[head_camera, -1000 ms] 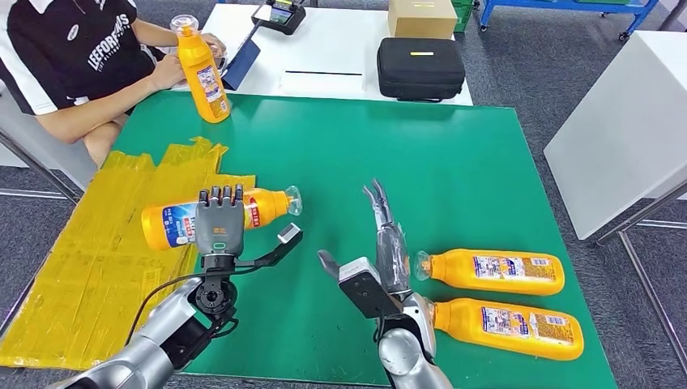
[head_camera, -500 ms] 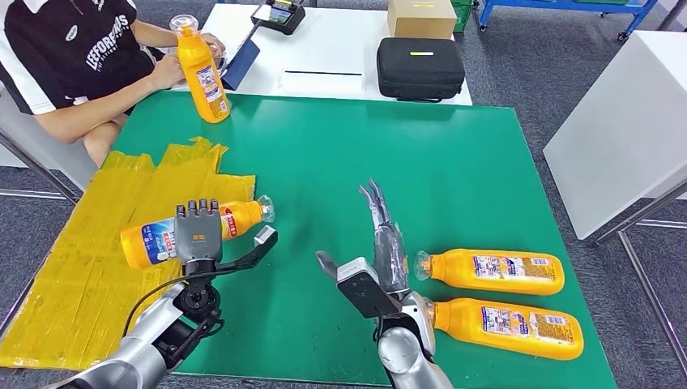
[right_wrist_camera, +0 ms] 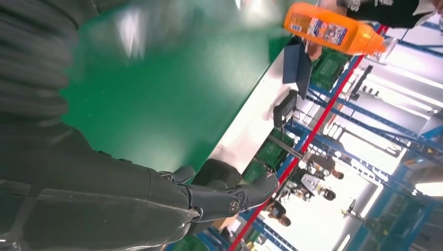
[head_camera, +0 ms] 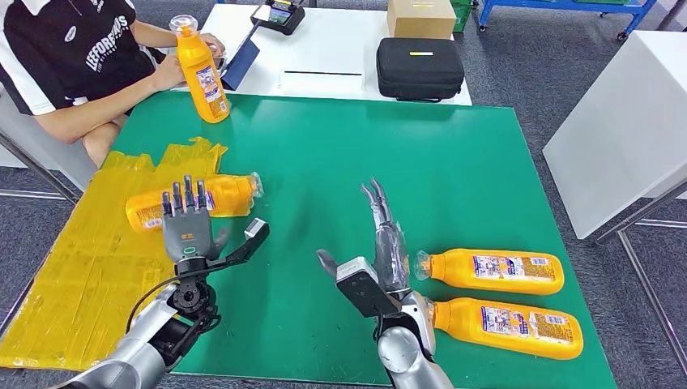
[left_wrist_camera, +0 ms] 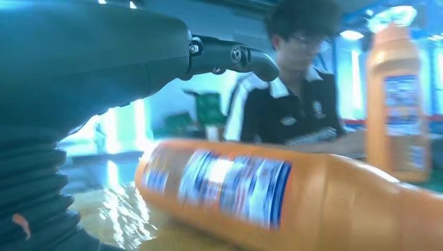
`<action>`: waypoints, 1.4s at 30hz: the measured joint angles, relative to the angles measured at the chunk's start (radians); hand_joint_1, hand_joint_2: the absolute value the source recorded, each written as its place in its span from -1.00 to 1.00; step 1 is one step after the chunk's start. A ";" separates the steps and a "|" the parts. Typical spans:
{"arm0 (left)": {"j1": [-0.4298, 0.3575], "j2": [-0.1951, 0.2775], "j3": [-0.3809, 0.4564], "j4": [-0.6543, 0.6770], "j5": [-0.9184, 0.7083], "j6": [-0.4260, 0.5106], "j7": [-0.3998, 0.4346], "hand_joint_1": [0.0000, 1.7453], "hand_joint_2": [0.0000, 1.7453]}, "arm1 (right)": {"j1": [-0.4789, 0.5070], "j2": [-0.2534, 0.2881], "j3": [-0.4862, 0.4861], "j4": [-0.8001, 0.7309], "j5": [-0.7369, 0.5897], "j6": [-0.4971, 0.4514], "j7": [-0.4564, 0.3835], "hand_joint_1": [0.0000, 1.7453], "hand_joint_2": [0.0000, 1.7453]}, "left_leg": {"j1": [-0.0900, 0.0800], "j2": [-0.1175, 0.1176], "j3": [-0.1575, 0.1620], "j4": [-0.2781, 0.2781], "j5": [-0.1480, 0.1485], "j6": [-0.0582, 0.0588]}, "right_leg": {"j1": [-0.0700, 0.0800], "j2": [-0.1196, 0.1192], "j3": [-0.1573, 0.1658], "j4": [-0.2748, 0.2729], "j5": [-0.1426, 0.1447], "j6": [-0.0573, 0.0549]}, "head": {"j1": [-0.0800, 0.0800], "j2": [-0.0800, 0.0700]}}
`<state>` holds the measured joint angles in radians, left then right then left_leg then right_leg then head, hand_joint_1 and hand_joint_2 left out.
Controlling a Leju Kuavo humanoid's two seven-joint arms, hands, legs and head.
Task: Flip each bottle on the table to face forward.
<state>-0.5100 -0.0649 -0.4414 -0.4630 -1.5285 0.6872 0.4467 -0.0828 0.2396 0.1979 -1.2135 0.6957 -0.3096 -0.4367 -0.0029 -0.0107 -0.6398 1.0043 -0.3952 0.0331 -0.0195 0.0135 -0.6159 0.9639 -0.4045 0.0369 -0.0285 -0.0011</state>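
The bottle (head_camera: 194,199) rolled label-down toward upper left, released; your left hand (head_camera: 188,227) fingers (head_camera: 185,193) spread wide, flip unfinished.

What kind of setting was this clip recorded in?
Probably an indoor lab or workshop test bay: a green-topped table set with identical orange bottles, a seated person at a white desk, and blue metal racking under bright ceiling lights.

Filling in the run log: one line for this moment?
left hand: open, in front of lying bottle on yellow sheet | right hand: open, beside two lying bottles
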 joint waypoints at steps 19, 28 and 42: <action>0.116 -0.188 0.529 -0.263 0.903 -0.385 -1.109 -1.00 -0.50 | 0.042 -0.081 -0.011 -0.129 0.297 -0.106 0.130 -1.00 1.00 | -0.001 0.000 0.000 0.000 0.000 0.000 | 0.000 0.000 0.000 0.000 0.000 0.001 | 0.000 0.000; 0.184 -0.187 0.507 -0.423 1.166 -0.616 -1.147 -1.00 1.00 | 0.052 -0.134 -0.014 -0.170 0.447 -0.098 0.193 -1.00 1.00 | -0.001 0.000 0.000 0.000 0.000 0.000 | 0.000 0.000 0.000 0.000 0.000 0.001 | 0.000 0.000; 0.272 -0.145 0.393 -0.649 1.337 -0.775 -1.150 -1.00 1.00 | 0.147 -0.290 -0.121 -0.279 0.570 0.063 0.289 -1.00 1.00 | -0.001 -0.005 0.000 0.000 -0.001 0.001 | -0.001 -0.003 0.001 -0.001 -0.001 0.002 | 0.000 0.000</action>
<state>-0.2381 -0.2098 -0.0480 -1.1116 -0.1918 -0.0880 -0.7034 0.0638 -0.0509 0.0765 -1.4922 1.2655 -0.2463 -0.1481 -0.0044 -0.0155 -0.6401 1.0044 -0.3962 0.0340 -0.0204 0.0108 -0.6149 0.9633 -0.4056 0.0388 -0.0287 -0.0011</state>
